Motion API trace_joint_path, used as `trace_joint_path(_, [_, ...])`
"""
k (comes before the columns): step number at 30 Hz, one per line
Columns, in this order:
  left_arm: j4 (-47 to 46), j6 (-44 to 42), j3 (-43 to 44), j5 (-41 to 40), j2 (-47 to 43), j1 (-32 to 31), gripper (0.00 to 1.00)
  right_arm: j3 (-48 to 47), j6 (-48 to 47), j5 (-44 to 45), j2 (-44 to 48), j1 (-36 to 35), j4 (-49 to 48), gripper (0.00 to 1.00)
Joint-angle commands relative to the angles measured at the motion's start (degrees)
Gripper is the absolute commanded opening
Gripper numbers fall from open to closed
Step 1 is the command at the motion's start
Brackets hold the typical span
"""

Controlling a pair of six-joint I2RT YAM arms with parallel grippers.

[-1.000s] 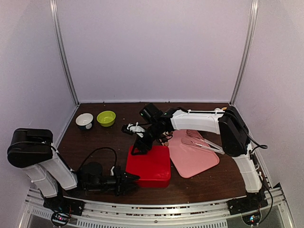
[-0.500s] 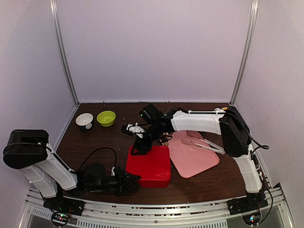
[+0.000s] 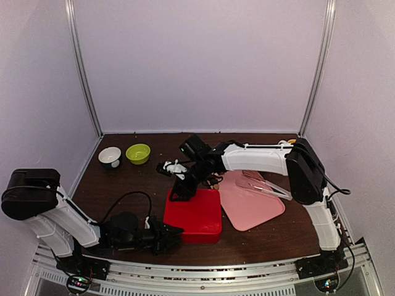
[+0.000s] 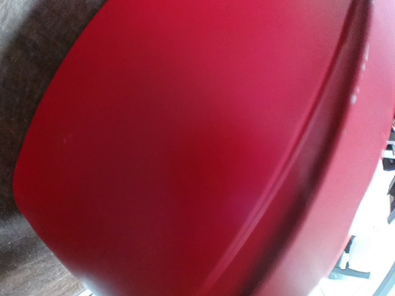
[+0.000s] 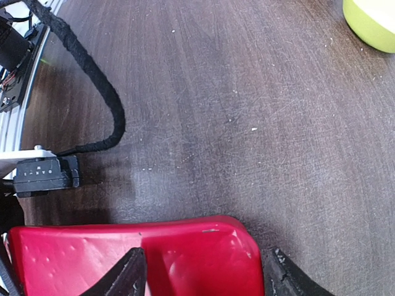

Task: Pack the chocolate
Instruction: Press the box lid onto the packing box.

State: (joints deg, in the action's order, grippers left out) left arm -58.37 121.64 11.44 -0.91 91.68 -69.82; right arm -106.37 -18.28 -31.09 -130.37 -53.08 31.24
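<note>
A red box (image 3: 194,214) lies at the middle front of the table. My right gripper (image 3: 179,192) is open, its black fingers (image 5: 131,274) on either side of the box's far left corner (image 5: 203,259), one over the top and one beside it. My left gripper (image 3: 173,237) lies low on the table against the box's front left corner; its fingers are mostly closed. The left wrist view is filled by the red box's wall (image 4: 185,154) and shows no fingers. No chocolate pieces show clearly in any view.
A pink tray (image 3: 250,203) with pale metal tongs (image 3: 265,185) lies right of the box. A white bowl (image 3: 110,156) and a green bowl (image 3: 137,153) stand at the back left. The green bowl (image 5: 373,21) and a black cable (image 5: 92,80) show in the right wrist view.
The left arm's upper joint has dropped and shifted a little left; its gripper stays at the box's corner. The right arm and the box have not visibly moved.
</note>
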Motion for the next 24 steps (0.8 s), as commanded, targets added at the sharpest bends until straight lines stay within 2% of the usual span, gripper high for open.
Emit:
trace_joint_path(1, [29.1,3.8,-1.5,-0.6,7.1,-0.6,0.0,3.6,-1.6,-2.7,-4.2,-7.3,12.0,0.63])
trace_joint_path(24, [26.4,6.3,-2.3,-1.5,9.4,-2.4,0.0,2.5,-3.2,-2.5,-5.1,-8.0,14.4,0.6])
